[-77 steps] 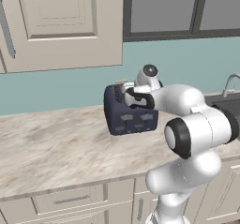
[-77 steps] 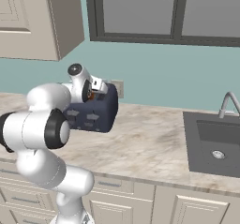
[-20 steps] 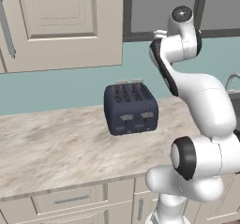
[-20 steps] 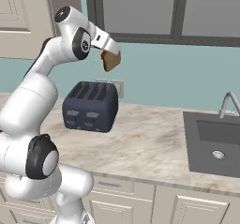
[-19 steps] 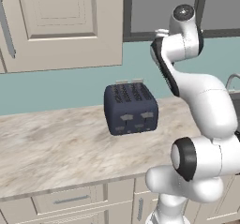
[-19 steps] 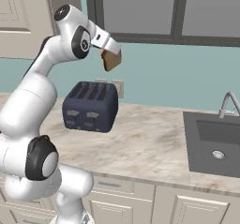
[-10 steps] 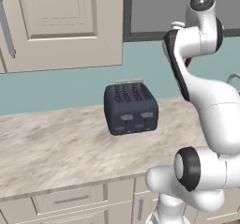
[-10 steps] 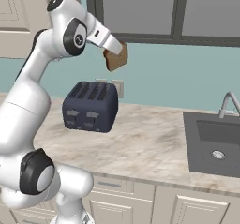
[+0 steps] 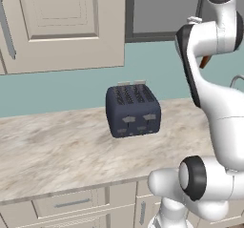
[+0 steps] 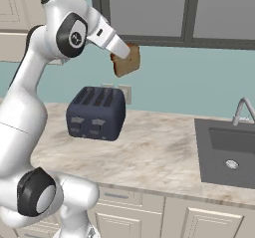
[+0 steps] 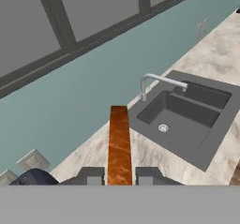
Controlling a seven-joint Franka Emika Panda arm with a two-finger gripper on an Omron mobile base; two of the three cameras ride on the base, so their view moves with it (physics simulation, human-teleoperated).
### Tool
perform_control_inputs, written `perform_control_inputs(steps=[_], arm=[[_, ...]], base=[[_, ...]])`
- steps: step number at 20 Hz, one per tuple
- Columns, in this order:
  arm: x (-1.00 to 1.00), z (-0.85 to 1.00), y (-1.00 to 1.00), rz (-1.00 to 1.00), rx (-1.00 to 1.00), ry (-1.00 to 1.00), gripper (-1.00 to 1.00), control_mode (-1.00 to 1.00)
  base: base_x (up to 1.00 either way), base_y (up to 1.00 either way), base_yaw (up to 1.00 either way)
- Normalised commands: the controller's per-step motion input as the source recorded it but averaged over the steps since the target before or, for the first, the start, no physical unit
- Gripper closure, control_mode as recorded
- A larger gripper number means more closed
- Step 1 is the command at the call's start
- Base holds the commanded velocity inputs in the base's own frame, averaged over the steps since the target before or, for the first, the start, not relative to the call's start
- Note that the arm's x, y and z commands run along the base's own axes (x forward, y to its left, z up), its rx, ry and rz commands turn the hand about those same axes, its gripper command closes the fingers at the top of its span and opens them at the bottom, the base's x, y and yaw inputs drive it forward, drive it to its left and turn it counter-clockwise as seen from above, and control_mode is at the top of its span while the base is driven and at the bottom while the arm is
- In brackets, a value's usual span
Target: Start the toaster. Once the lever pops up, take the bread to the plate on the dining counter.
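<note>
The navy four-slot toaster (image 9: 132, 110) (image 10: 97, 113) stands on the marble worktop by the wall. My gripper (image 10: 121, 53) is raised high above and to the right of it, shut on the bread (image 10: 127, 62), a brown toasted slice hanging in the air before the teal wall. In the hand view the bread (image 11: 119, 145) shows edge-on between my fingertips (image 11: 92, 175), with the gripper (image 11: 119, 176) pinching it. A sliver of the bread (image 9: 205, 61) peeks out behind my upper arm in the left base view. The plate and the dining counter are out of view.
A dark sink (image 10: 229, 152) (image 11: 185, 117) with a curved faucet (image 10: 241, 110) (image 11: 157, 82) is set into the worktop right of the toaster. Windows and wall cabinets hang above. Wall outlets (image 11: 33, 161) sit behind the toaster. Bare worktop (image 10: 154, 152) lies between toaster and sink.
Earlier the gripper was down at the toaster; the bread has since come out. Over the last second the arm has swung to the right and straightened up, carrying the bread slightly right.
</note>
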Motion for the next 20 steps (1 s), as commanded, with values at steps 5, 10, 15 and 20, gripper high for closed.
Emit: perform_control_inputs(steps=[5, 10, 15, 20], arm=[[-0.13, 0.00, 0.00, 0.00, 0.00, 0.00, 1.00, -1.00], [-0.35, -0.02, 0.00, -0.01, 0.00, 0.00, 1.00, -1.00], [-0.21, 0.00, 0.03, -0.05, 0.00, 0.00, 1.00, 1.00], [0.00, 0.00, 0.00, 0.00, 0.00, 0.00, 1.00, 1.00]], base=[[0.00, 0.00, 0.00], [0.00, 0.00, 0.00], [-0.12, 0.02, -0.05], [-0.36, 0.09, -0.26]])
